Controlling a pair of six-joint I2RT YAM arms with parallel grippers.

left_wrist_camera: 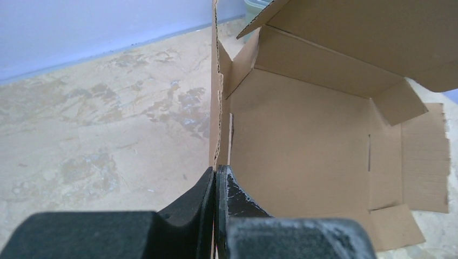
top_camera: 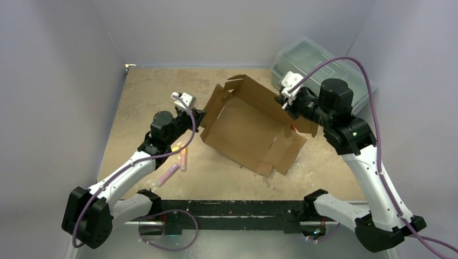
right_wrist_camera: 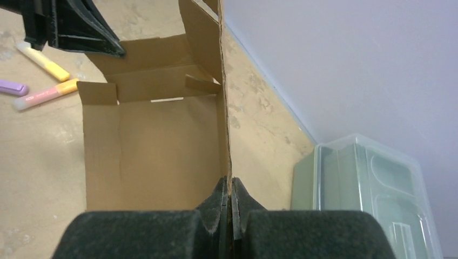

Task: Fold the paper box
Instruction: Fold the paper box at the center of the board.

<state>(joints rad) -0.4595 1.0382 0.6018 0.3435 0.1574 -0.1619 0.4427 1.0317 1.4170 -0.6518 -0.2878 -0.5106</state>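
You've got the paper box [top_camera: 246, 127] held up above the tan table [top_camera: 151, 91], close to the translucent grey-green toolbox [top_camera: 308, 56], on the toolbox's side that faces the arm bases. It's half formed: the floor panel hangs tilted, some walls stand up, and the flaps on the edge nearest the bases stick out in the air.

Your right gripper [right_wrist_camera: 231, 181] is on the box wall nearest the toolbox. The jaws are pinched right down on the top edge of that wall, with only the thickness of the cardboard between the pads. From the right wrist you see the wall running straight away from the fingers, the box floor to one side of it and the toolbox to the other.

Your left gripper [left_wrist_camera: 216, 171] is on the wall farthest from the toolbox. Its jaws are clamped just as tight on that upright panel, whose corrugated edge rises out of the fingertips. The box's open inside lies on the toolbox side of the panel, and bare table on the other side.

Past the box from the toolbox, near your left arm, a few highlighter pens [top_camera: 183, 158] lie on the table, apart from the cardboard.
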